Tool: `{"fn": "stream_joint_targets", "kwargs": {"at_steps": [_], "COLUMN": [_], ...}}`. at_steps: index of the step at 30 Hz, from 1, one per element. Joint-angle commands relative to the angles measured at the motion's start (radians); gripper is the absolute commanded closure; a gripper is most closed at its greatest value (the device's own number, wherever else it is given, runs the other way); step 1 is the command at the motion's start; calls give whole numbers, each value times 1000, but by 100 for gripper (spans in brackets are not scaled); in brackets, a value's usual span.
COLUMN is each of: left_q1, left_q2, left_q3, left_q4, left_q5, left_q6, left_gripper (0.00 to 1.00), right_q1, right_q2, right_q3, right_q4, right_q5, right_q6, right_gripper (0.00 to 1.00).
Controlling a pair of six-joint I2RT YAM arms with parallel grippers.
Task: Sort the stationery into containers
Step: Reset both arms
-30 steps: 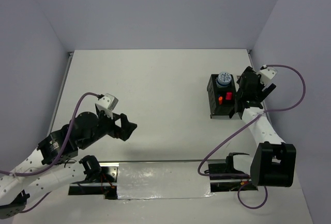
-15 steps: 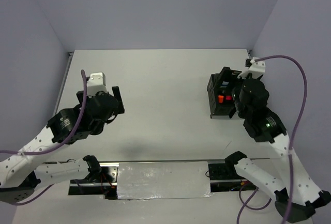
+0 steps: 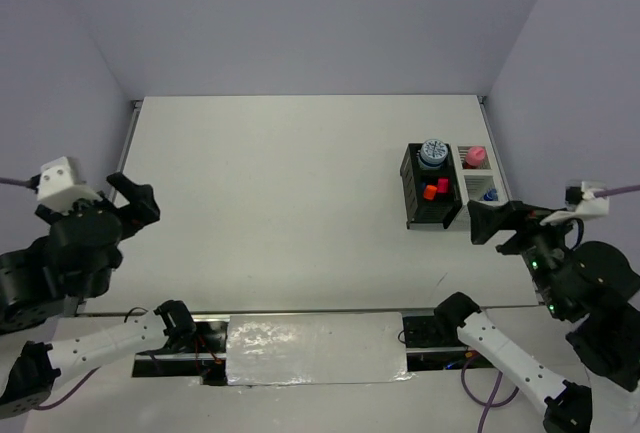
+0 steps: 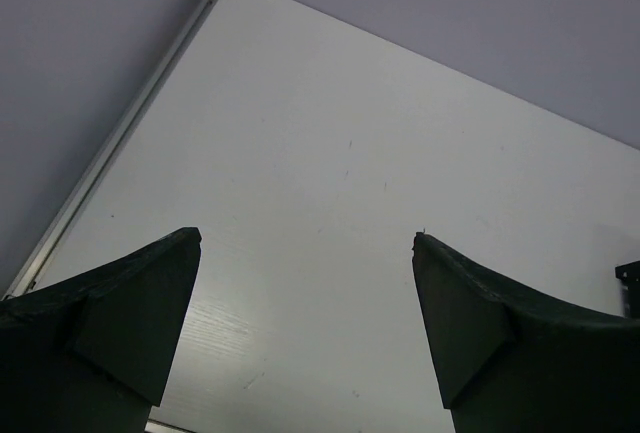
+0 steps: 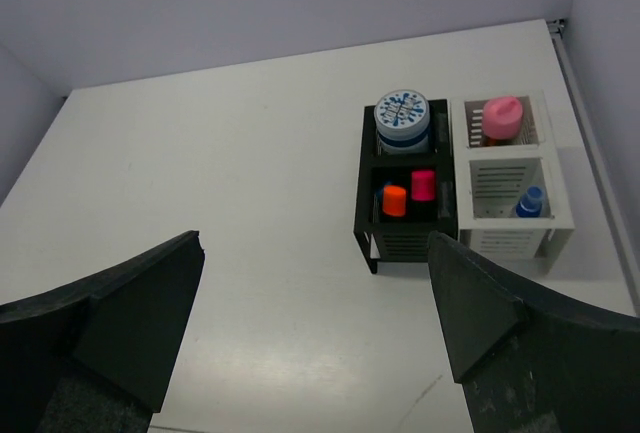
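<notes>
Right wrist view: the two containers are seen joined side by side, the black mesh organiser (image 5: 400, 238) on the left and the white holder (image 5: 510, 238) on the right. They are placed on the far right part of the table (image 3: 290, 183), close to the right wall, and their long side is directed from near to far.

In the far compartment of the black organiser a blue-white patterned roll (image 5: 402, 116) is laid flat, its round face up; whether a second roll is under it cannot be told. In the near compartment two markers are counted, one with an orange cap (image 5: 394, 199) and one with a pink cap (image 5: 423, 184). Both are stood upright, caps up, so their long axis is vertical.

In the white holder one tube is kept in each compartment: a pink-capped tube (image 5: 502, 117) far, a blue-capped tube (image 5: 529, 201) near, at the right side of its compartment. Both are stood with the cap up.

The right gripper (image 5: 315, 243) is held above the table, near the containers, with its fingers wide apart and nothing between them. The left gripper (image 4: 306, 241) is seen at the left edge, well apart from the containers, fingers also spread wide and nothing gripped.
</notes>
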Motion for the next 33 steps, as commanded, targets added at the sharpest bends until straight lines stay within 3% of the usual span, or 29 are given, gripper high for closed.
{"fn": "stream_joint_targets", "kwargs": {"at_steps": [1, 13, 33], "left_q1": [2, 8, 11], "left_q2": [-64, -266, -253], "left_q3": [32, 20, -1], "left_q4": [-65, -126, -125], "left_q5": [-32, 67, 78], "left_q6": [37, 57, 80], "left_gripper": [1, 1, 1], "right_q1": [7, 7, 7], "right_q2": [-33, -147, -148], "right_q3": [67, 75, 58], "right_q4": [-165, -234, -225], "right_q5": [38, 46, 46], "right_q6": [-15, -7, 11], "right_gripper": [0, 0, 0]}}
